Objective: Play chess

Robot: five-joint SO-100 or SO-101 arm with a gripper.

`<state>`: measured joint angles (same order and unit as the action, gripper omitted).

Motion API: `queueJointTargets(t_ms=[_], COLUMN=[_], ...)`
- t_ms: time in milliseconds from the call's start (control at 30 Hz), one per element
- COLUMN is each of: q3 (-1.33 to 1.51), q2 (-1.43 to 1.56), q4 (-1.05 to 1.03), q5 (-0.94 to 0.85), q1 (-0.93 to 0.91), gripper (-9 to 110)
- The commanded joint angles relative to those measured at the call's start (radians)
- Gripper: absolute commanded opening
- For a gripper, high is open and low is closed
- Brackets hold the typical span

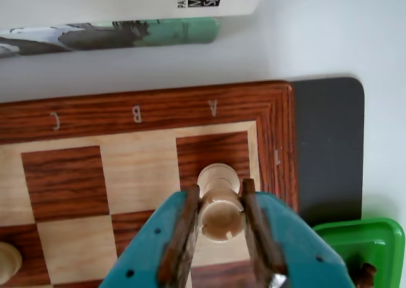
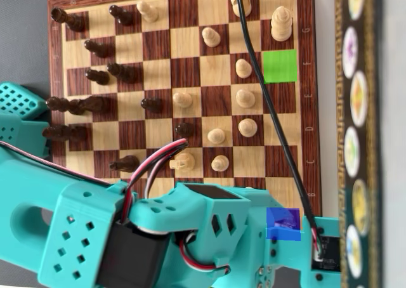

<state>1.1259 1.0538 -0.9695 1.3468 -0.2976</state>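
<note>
My teal gripper (image 1: 220, 188) reaches in from the bottom of the wrist view. Its brown pads (image 1: 187, 224) press on both sides of the head of a light wooden rook (image 1: 220, 215). The rook is upright, its base over the dark corner square under the letter A of the wooden chessboard (image 1: 127, 113). I cannot tell whether it rests on the square. In the overhead view the teal arm (image 2: 190, 231) covers that near corner of the chessboard (image 2: 309, 110), hiding rook and gripper. Dark pieces (image 2: 95, 75) stand on the left, light pieces (image 2: 244, 98) on the right.
A green patch (image 2: 280, 66) marks one square near the right rim, and a blue patch (image 2: 283, 224) lies over the arm. A black cable (image 2: 266, 104) crosses the board. A light pawn (image 1: 7, 261) stands at lower left. Beyond the board lie a book (image 1: 127, 33), dark mat (image 1: 330, 142) and green object (image 1: 371, 243).
</note>
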Motion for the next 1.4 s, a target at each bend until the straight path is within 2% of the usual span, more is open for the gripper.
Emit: queueJointTargets(t_ms=[0, 267, 767, 1367], q3=[-0.034, 0.094, 0.160, 0.270], q2=[0.092, 0.192, 0.287, 0.449], q4=[-0.023, 0.008, 0.005, 0.006], q5=[-0.003, 0.005, 0.006, 0.055], q1=[-0.020, -0.012, -0.020, 0.063], gripper=[5, 5, 5, 5])
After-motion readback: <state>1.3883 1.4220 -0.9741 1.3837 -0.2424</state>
